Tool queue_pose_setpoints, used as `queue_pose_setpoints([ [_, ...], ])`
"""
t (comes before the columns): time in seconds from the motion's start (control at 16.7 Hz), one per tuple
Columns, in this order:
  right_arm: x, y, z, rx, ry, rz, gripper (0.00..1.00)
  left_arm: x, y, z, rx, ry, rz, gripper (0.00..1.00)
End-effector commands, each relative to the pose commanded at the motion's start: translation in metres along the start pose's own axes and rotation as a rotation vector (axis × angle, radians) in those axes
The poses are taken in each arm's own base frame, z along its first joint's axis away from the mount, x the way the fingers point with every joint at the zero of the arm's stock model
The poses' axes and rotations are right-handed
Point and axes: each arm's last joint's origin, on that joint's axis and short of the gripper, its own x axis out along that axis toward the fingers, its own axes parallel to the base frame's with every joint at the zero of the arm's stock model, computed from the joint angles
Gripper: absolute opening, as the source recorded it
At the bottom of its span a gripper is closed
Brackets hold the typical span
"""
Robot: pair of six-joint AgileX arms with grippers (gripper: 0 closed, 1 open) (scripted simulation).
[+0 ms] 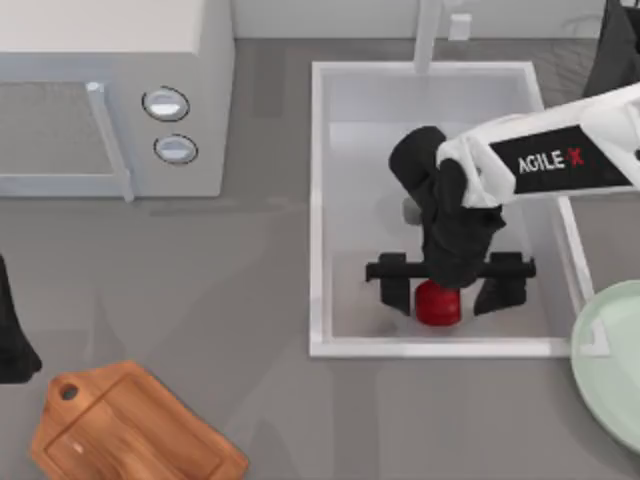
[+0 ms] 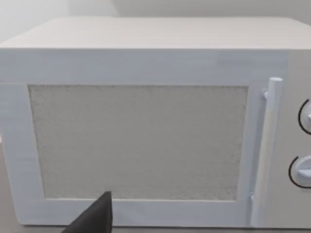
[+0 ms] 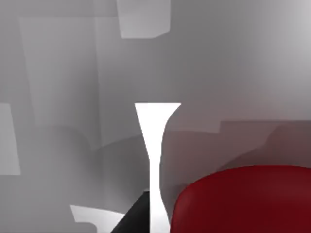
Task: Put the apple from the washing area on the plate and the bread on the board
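The red apple (image 1: pixel 437 304) lies on the floor of the white sink basin (image 1: pixel 320 200), close to its front wall. My right gripper (image 1: pixel 448 292) hangs straight over the apple, open, with its dark fingers (image 1: pixel 399 291) spread wide to either side of the fruit; the apple sits nearer the left finger. The right wrist view shows the apple (image 3: pixel 243 200) very close. The mint-green plate (image 1: pixel 612 360) lies at the table's right edge and the wooden board (image 1: pixel 130 428) at the front left. The bread is out of view. My left arm (image 1: pixel 12 335) is parked at the far left.
A white microwave (image 1: pixel 100 90) with two knobs stands at the back left, and its door (image 2: pixel 138 141) faces the left wrist camera. The faucet (image 1: pixel 430 30) rises behind the basin. Bare grey tabletop lies between the board and the basin.
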Motion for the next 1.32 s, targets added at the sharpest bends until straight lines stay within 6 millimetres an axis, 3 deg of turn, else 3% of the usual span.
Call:
queue_pose_setpoints([
  [0.24, 0.000, 0.000, 0.000, 0.000, 0.000, 0.000, 0.02, 0.000, 0.000, 0.000, 0.000, 0.000, 0.000, 1.00],
  [0.72, 0.000, 0.000, 0.000, 0.000, 0.000, 0.000, 0.00, 0.000, 0.000, 0.000, 0.000, 0.000, 0.000, 1.00],
  [0.78, -0.029, 0.001, 0.005, -0.009, -0.048, 0.000, 0.00, 0.000, 0.000, 0.000, 0.000, 0.000, 0.000, 1.00],
  [0.96, -0.043, 0.002, 0.007, -0.009, -0.052, 0.002, 0.00, 0.000, 0.000, 0.000, 0.000, 0.000, 0.000, 1.00],
  [1.32, -0.114, 0.002, 0.006, -0.009, -0.041, -0.004, 0.00, 0.000, 0.000, 0.000, 0.000, 0.000, 0.000, 1.00],
])
